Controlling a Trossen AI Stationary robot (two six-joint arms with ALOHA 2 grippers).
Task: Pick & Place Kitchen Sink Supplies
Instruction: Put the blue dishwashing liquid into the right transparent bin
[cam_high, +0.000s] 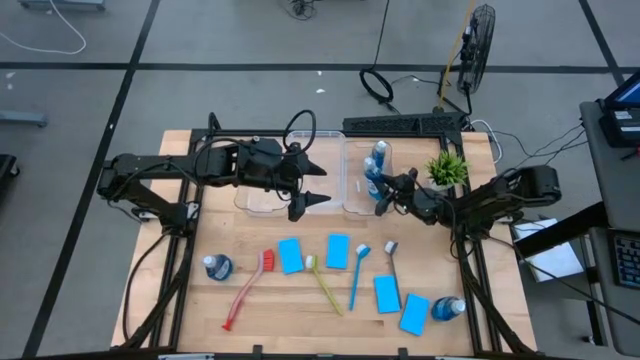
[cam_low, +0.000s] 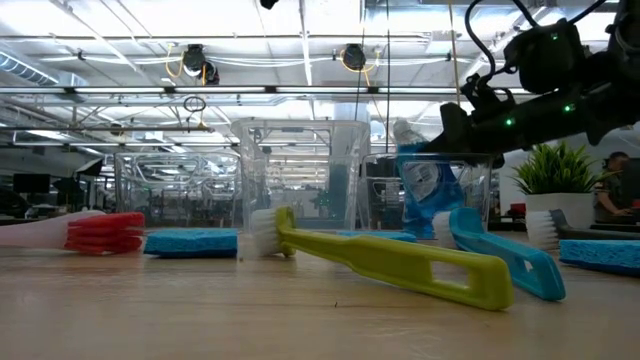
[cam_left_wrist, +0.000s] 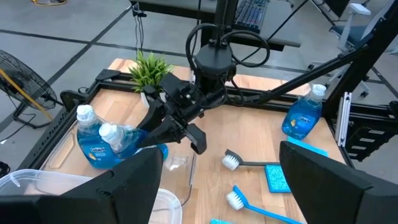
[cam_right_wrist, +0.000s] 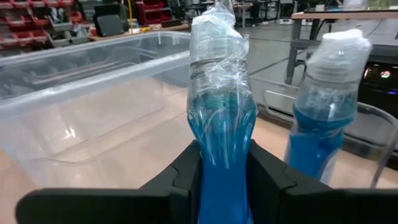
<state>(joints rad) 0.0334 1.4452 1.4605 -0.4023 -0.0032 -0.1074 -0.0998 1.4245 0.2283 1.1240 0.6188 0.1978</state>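
My right gripper (cam_high: 382, 195) is shut on a small blue bottle (cam_right_wrist: 221, 106) with a wrapped cap, inside the right clear bin (cam_high: 356, 207). A second blue bottle (cam_right_wrist: 326, 124) stands in that bin beside it. My left gripper (cam_high: 318, 184) hangs open with nothing between its fingers, above the middle clear bin. On the near table lie two more bottles (cam_high: 217, 266) (cam_high: 448, 308), several light-blue sponges (cam_high: 291, 255) and red (cam_high: 245, 290), yellow-green (cam_high: 323, 283), blue (cam_high: 357, 275) and grey (cam_high: 392, 262) brushes. My right gripper pinches the bottle's blue body just below the neck (cam_right_wrist: 221, 140) between its two fingers (cam_right_wrist: 186, 171), one on each side. The fingers come level from the table's right side. The bottle stands upright within the bin walls; whether its bottom rests on the bin floor I cannot tell.
A small green potted plant (cam_high: 447, 168) stands at the far right, close behind my right arm. The three clear bins sit side by side at the table's far middle. A bare strip of wood shows between the bins and the row of sponges and brushes.
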